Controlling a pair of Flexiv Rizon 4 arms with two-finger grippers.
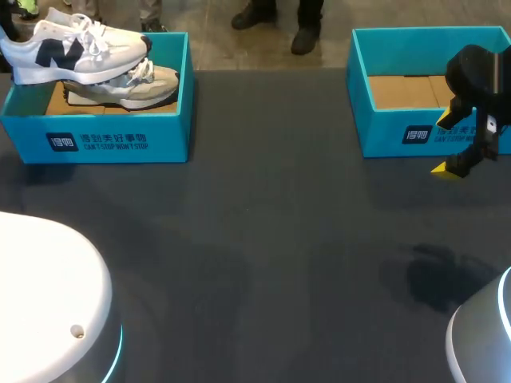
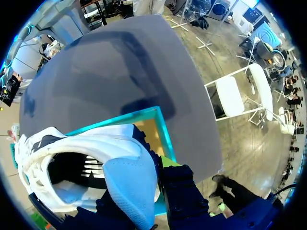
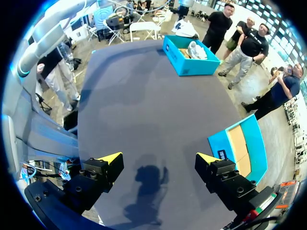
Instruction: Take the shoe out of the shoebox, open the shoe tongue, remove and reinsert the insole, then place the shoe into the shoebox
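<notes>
1. White shoe (image 1: 72, 44) with a navy side mark hangs at the far left above the left shoebox (image 1: 112, 140), toe pointing right.
2. Left gripper (image 2: 139, 188) is clamped on the shoe's heel end, with pale blue lining between its fingers. The shoe's mouth gapes toward the wrist camera.
3. Inside that teal box a second, beige shoe (image 1: 136, 88) lies on the cardboard floor, just under the held one.
4. Right gripper (image 3: 159, 160) hovers at the far right, just in front of the right shoebox (image 1: 391, 136), with its fingers spread wide and gripping nothing.
5. That box shows a bare cardboard floor.
6. Both boxes stand on the dark table (image 1: 255, 263).
</notes>
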